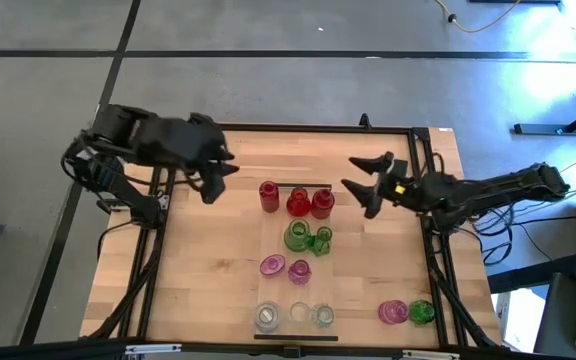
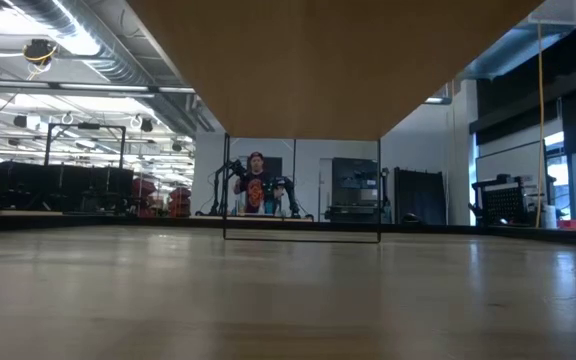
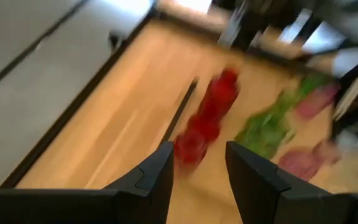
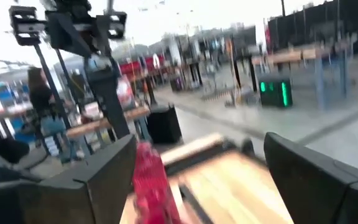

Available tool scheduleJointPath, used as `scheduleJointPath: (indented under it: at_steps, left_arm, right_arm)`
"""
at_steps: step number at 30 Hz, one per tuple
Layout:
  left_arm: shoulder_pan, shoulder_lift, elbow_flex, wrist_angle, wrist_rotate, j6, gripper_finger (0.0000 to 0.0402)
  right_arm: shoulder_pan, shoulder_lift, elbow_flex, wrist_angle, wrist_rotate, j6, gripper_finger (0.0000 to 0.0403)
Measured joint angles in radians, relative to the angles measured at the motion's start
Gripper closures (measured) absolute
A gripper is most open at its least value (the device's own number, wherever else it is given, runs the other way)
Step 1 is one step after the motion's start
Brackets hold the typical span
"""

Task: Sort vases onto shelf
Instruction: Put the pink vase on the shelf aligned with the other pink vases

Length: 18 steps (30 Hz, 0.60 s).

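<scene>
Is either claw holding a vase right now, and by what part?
No. Both the left claw and right claw are open and empty.

— What do the arms look like from above?
— Both are dark, nearly black, built of chunky jointed segments. The left arm (image 1: 153, 140) is bulky and rounded, with black cables looping off its base.
— And the other one?
— The right arm (image 1: 488, 188) is slimmer and longer, with a small yellow mark near its wrist and cables trailing behind.
— The grippers?
— The left gripper (image 3: 197, 177) has two dark, flat, angular fingers (image 3: 148, 180) with bevelled edges. The right gripper (image 4: 197, 180) has broad matte black fingers (image 4: 312, 177), slab-like and smooth.
</scene>
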Motion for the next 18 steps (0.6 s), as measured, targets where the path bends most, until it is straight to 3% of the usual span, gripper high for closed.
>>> scheduleJointPath:
  at_steps: [8, 14, 18]
  left_arm:
    - [-0.033, 0.017, -0.164, -0.023, 0.011, -0.042, 0.0263]
    - [-0.075, -0.044, -0.348, -0.007, 0.056, -0.126, 0.0263]
    - [-0.117, -0.056, -0.414, -0.007, 0.064, -0.182, 0.0263]
  right_arm:
    - [0.101, -0.18, 0.046, -0.528, 0.018, 0.311, 0.0075]
    - [0.264, -0.167, 0.26, -0.895, 0.036, 0.392, 0.0125]
    - [0.353, -0.094, 0.441, -1.153, -0.093, 0.471, 0.0172]
